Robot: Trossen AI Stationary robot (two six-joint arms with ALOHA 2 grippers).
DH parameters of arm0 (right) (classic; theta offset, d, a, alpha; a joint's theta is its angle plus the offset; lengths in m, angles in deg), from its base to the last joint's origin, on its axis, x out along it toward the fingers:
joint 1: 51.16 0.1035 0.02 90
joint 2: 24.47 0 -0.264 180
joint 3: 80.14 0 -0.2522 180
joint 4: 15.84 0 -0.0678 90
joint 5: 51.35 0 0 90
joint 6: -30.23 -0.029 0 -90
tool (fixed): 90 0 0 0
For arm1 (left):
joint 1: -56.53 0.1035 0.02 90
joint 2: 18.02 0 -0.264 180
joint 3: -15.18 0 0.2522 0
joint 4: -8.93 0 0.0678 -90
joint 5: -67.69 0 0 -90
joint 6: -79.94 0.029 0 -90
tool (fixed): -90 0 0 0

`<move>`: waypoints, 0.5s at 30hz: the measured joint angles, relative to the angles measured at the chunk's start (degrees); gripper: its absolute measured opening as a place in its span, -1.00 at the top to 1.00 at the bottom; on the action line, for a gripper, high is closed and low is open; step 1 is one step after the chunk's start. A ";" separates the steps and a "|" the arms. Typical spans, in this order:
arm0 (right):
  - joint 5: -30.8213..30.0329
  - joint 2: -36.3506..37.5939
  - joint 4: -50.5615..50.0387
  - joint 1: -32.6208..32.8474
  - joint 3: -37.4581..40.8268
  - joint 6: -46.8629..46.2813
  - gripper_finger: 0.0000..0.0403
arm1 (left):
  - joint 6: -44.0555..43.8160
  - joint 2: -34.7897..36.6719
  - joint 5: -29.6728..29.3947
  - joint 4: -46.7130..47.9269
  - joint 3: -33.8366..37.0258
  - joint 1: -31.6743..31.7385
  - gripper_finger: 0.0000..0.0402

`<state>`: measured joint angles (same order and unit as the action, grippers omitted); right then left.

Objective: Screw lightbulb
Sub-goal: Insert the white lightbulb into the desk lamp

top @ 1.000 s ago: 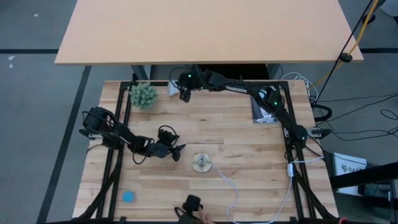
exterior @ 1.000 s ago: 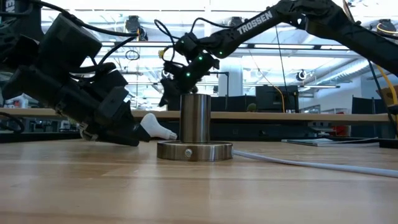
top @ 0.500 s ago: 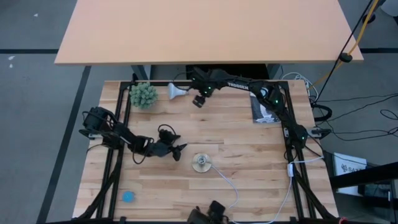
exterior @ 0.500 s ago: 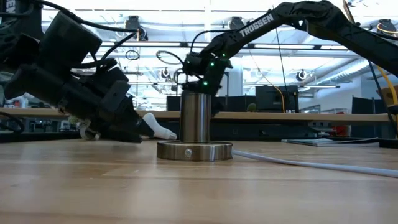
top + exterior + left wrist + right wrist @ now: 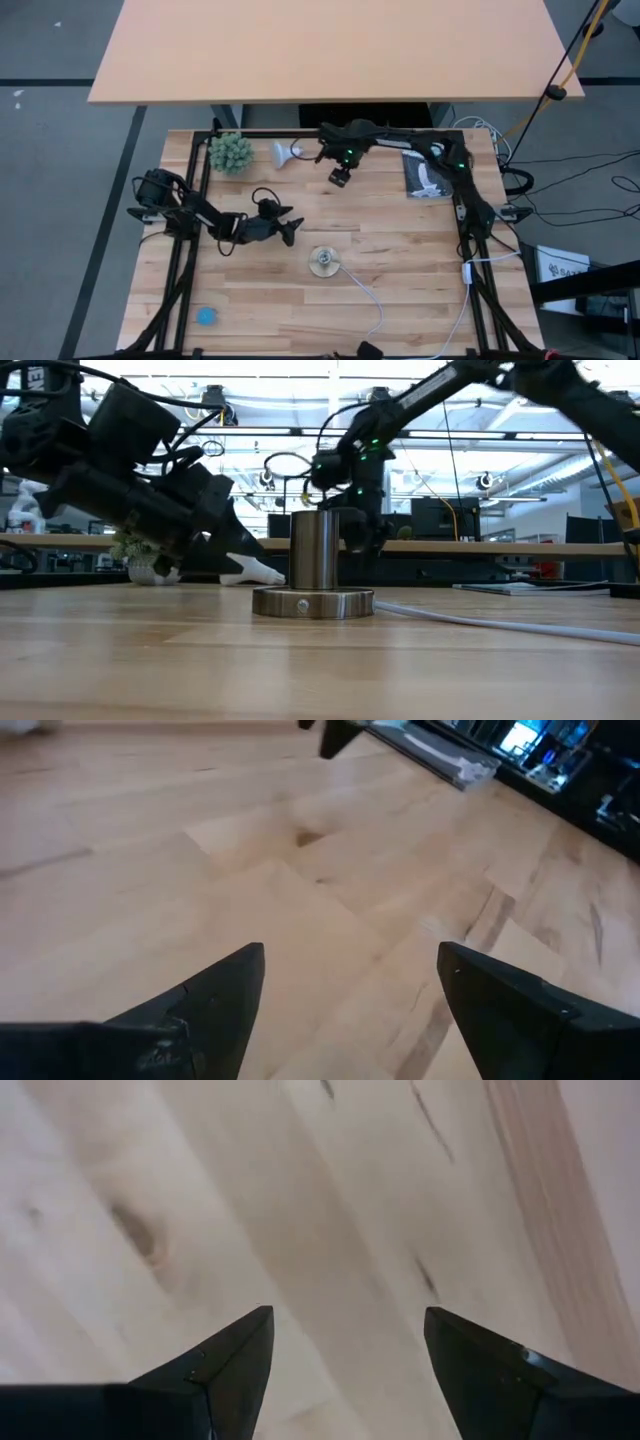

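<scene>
The white lightbulb lies on its side near the table's far edge, its narrow base toward the right; it also shows in the low view. The metal socket stands upright on its round foot at the table's middle. My right gripper hangs open to the right of the bulb, pointing down at bare wood. My left gripper is open, low over the table to the left of the socket, with only wood between its fingers.
A small green plant stands left of the bulb. The socket's white cord runs toward the near edge. A blue disc lies near left. A flat dark-and-white item lies far right.
My right gripper has moved away from the bulb toward the table's right and near side, sinking and tipping until it points down; the bulb lies uncovered where it was. My left gripper has swung a little toward the far edge.
</scene>
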<state>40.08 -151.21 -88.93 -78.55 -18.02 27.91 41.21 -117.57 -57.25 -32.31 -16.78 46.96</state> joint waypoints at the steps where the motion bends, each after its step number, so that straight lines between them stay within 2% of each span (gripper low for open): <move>1: 0.00 2.20 2.54 0.25 3.34 -0.34 -0.24 | 0.01 0.00 0.45 0.04 0.00 0.20 -0.51; 8: -0.09 20.70 21.01 1.99 30.71 -6.56 -0.24 | 2.27 0.00 2.19 -1.05 0.02 1.40 -0.51; 15: 0.15 34.41 38.89 5.31 52.79 -15.96 -0.24 | 9.49 2.89 3.81 -1.85 -3.15 8.98 -0.51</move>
<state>40.23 -116.80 -50.05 -73.24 34.76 11.95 50.70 -114.67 -53.45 -34.17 -19.93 55.95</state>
